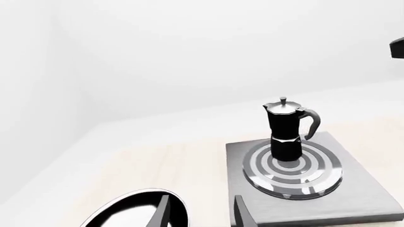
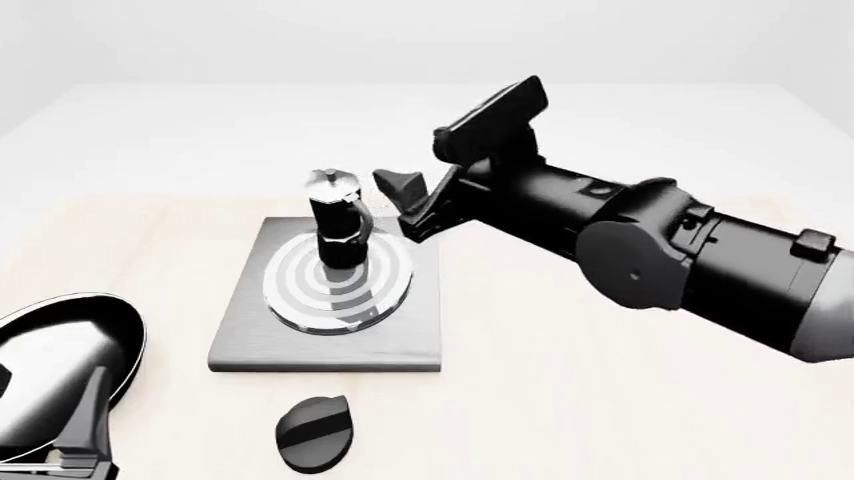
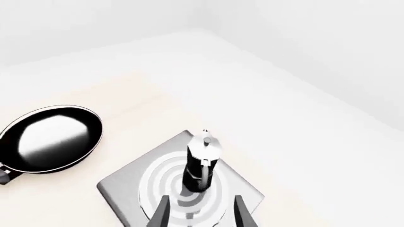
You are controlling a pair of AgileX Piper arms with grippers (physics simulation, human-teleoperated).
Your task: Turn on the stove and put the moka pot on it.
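Note:
The moka pot (image 2: pixel 338 225) stands upright on the ring burner (image 2: pixel 336 285) of the grey stove slab (image 2: pixel 254 345). The black knob (image 2: pixel 315 432) lies on the table in front of the slab. My right gripper (image 2: pixel 402 205) is open and empty, just right of the pot's handle, apart from it. The right wrist view shows its fingers (image 3: pixel 160 213) spread, with the pot (image 3: pixel 200 163) beyond them. My left gripper (image 2: pixel 70 438) is open and empty at the near left, over the frying pan. The left wrist view shows the pot (image 1: pixel 287 132) on the stove (image 1: pixel 369 191).
A black frying pan (image 2: pixel 60 355) lies on the table left of the stove, also in the left wrist view (image 1: pixel 126 210) and the right wrist view (image 3: pixel 50 138). My right arm (image 2: pixel 667 255) stretches over the table's right half.

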